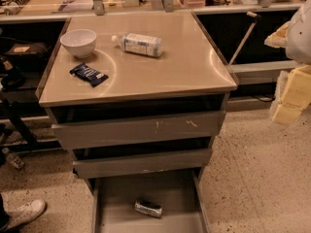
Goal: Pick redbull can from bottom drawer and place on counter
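The redbull can (148,208) lies on its side on the floor of the open bottom drawer (112,203), near the middle. The counter (170,67) is the beige-grey top of the cabinet above it. My gripper (287,103) hangs at the right edge of the camera view, beside the cabinet and well above counter height. It is well above and to the right of the can and holds nothing that I can see.
On the counter stand a white bowl (78,42), a clear plastic bottle (138,44) lying on its side and a dark blue snack wrapper (88,74). The two upper drawers (138,129) stick out slightly. A person's shoe (24,212) is at the lower left.
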`<state>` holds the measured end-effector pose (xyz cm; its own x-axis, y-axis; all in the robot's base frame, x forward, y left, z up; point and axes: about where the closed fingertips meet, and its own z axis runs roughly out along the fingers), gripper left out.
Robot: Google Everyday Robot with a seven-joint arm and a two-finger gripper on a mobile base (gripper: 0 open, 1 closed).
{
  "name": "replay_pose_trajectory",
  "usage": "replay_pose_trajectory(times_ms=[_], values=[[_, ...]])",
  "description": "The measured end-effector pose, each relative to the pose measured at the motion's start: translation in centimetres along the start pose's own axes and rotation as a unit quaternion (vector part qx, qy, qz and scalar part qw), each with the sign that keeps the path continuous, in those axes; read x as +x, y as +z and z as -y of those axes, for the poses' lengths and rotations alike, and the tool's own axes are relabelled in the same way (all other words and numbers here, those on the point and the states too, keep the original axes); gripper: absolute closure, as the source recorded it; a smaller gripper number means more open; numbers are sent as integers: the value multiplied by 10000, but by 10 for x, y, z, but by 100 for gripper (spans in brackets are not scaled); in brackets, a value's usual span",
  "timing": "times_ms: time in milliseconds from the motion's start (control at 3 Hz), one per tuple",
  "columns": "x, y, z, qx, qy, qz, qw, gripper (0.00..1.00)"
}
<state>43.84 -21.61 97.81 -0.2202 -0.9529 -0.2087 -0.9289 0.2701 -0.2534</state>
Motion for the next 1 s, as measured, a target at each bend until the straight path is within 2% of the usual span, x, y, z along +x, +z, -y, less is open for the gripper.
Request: replay_pose_trajectory(times_ms=[333,667,1000], values=[[-3,2,1,60,5,-51,10000,0],[-10,32,-2,170,146,-167,9996,0],[-15,90,-4,286,337,-270,9987,0]])
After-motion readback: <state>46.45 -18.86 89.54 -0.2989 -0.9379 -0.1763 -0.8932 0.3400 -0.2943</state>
